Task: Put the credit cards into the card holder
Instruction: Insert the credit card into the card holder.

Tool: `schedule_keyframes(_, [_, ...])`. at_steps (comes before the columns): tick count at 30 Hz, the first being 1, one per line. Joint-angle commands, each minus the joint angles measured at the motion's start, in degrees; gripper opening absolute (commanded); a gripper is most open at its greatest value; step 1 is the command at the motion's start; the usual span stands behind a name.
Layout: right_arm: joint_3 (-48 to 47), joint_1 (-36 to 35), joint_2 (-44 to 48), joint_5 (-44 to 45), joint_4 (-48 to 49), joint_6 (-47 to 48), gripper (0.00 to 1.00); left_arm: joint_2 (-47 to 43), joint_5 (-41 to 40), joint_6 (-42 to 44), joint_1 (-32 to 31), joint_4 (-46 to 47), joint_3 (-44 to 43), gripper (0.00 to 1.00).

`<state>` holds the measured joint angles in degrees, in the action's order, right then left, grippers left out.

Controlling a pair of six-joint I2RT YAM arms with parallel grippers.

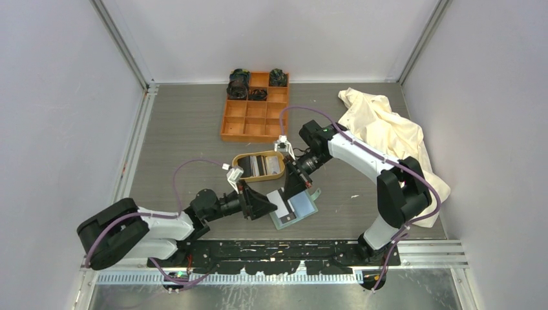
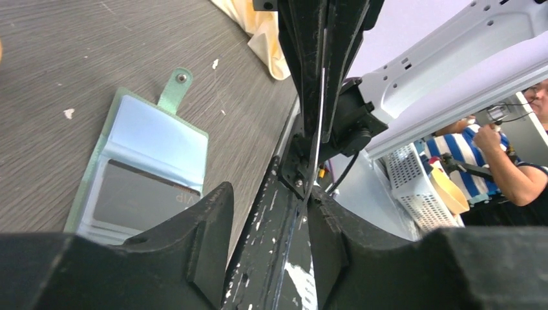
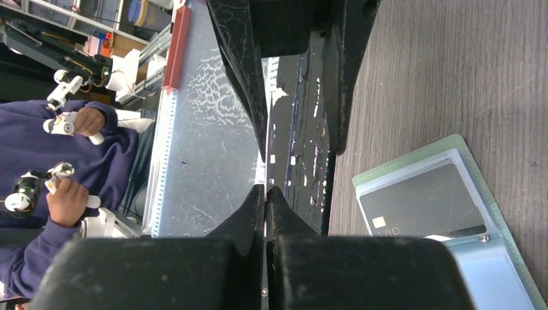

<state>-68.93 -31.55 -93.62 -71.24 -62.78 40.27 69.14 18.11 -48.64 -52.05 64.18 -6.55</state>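
Observation:
The sage-green card holder lies open on the table, with a dark card marked VIP in a clear pocket. It also shows in the left wrist view and the right wrist view. My right gripper is shut on a white card and holds it flat above the left part of the holder. That card shows edge-on in the left wrist view. My left gripper is open, and its jaws stand either side of the card's free end. Several more cards stand in the oval tray.
The oval tan tray sits just behind both grippers. An orange compartment box with dark items stands farther back. A cream cloth lies at the right, under the right arm. The metal base rail runs along the near edge.

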Motion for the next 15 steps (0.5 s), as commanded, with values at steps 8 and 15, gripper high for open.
schedule_keyframes(8, [1.7, 0.8, 2.6, -1.6, 10.5, -11.0, 0.01, 10.1, 1.8, -3.6, -0.4, 17.8, -4.1, 0.0])
schedule_keyframes(15, [0.3, 3.0, 4.8, 8.6, 7.6, -5.4, 0.35, 8.4, -2.6, -4.8, -0.4, 17.2, -0.5, 0.0])
